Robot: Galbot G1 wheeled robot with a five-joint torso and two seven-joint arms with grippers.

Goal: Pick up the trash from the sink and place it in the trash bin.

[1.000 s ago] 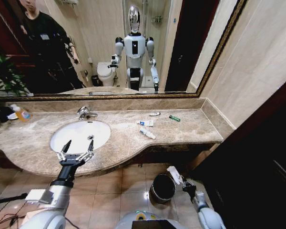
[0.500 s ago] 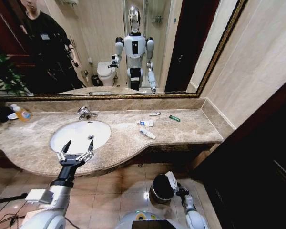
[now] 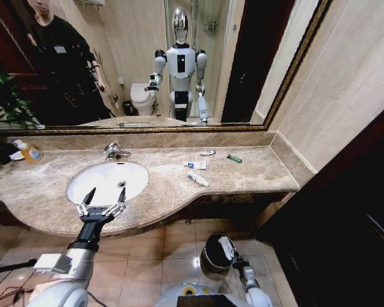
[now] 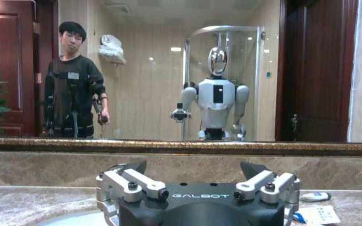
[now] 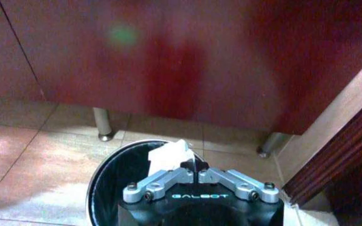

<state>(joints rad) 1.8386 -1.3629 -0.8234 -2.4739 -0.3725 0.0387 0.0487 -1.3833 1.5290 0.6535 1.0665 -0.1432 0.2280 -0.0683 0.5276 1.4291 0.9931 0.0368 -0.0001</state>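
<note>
The right gripper (image 5: 197, 165) hangs low over the floor at the rim of the trash bin (image 3: 212, 259), its fingers pinched together on a white sachet (image 5: 168, 155) that sticks out beyond the fingertips and sits over the bin's dark, glossy mouth. In the head view the same sachet (image 3: 226, 245) shows as a pale strip at the bin's far edge, with the right gripper (image 3: 233, 258) just beside the rim. The inside of the bin (image 5: 115, 188) reads only as black liner — whether anything lies at the bottom cannot be told. The left gripper (image 3: 100, 206) hovers above the front edge of the sink (image 3: 109, 181), its fingers spread wide and holding nothing; the white basin looks bare apart from its drain. The rest of the trash lies on the marble countertop (image 3: 256, 173) to the right of the basin, well apart from the bin: a white tube (image 3: 198, 179) nearest the front, a white sachet with blue marks (image 3: 196, 165) behind it, another small white tube (image 3: 208, 153) near the back wall, and the green tube (image 3: 234, 158) farthest right.
</note>
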